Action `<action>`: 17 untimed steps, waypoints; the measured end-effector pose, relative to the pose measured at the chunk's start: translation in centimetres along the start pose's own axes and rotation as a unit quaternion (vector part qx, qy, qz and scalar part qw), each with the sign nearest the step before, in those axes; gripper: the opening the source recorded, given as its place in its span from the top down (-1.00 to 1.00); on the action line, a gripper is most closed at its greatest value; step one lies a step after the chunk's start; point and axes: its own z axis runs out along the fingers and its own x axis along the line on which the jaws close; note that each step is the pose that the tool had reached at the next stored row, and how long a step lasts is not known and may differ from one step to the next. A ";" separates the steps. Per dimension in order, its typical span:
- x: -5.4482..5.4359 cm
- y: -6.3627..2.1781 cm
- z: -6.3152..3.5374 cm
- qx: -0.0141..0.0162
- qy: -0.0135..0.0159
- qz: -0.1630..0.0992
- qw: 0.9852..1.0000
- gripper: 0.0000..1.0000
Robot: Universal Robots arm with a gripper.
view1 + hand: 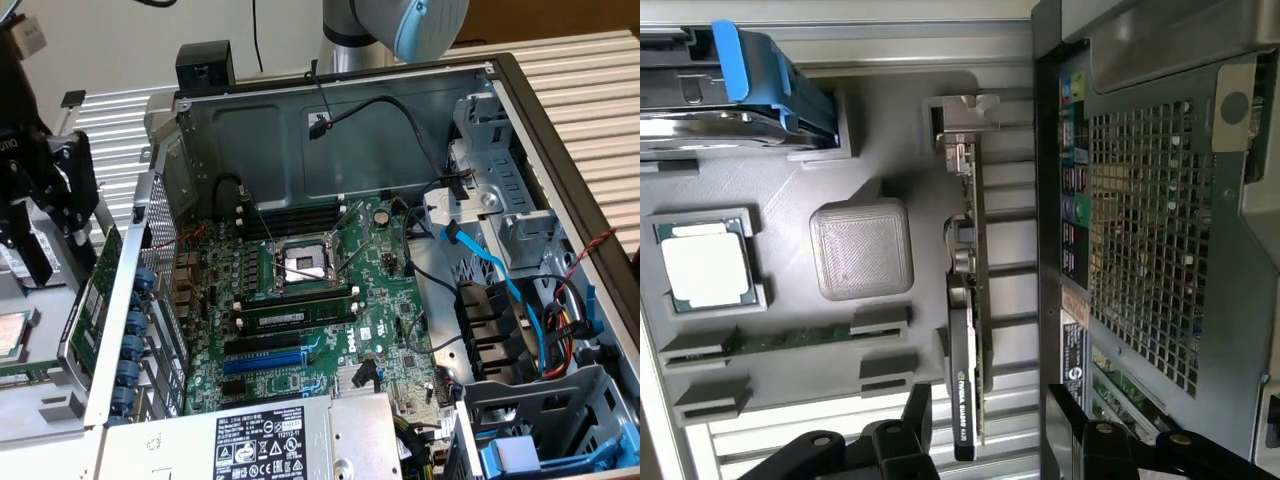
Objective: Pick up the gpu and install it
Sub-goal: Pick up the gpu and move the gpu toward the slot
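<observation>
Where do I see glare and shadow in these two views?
Exterior view: soft, even light inside the case, with no strong glare. Wrist view: the processor's metal lid shines pale, a soft shadow lies beside the gpu on the grey tray, and the open tool looks dark against them.

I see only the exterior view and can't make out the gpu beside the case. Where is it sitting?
Observer: The gpu stands on edge in a slot of the grey parts tray, right beside the case's mesh wall, with its silver bracket at the end away from the arm.
Operator: Is the gripper on it?
Observer: The gripper is open, with one finger on each side of the card's near end. Neither finger looks closed onto it.
</observation>
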 end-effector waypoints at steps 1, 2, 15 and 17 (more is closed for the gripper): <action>0.0 -0.13 0.22 0.000 0.000 0.000 1.000 -0.15; 0.0 -0.19 0.43 -0.001 0.000 0.001 1.000 -0.15; 0.4 0.31 2.58 0.006 0.015 0.065 0.998 -0.15; 0.4 0.44 2.78 0.004 0.015 0.066 0.998 -0.15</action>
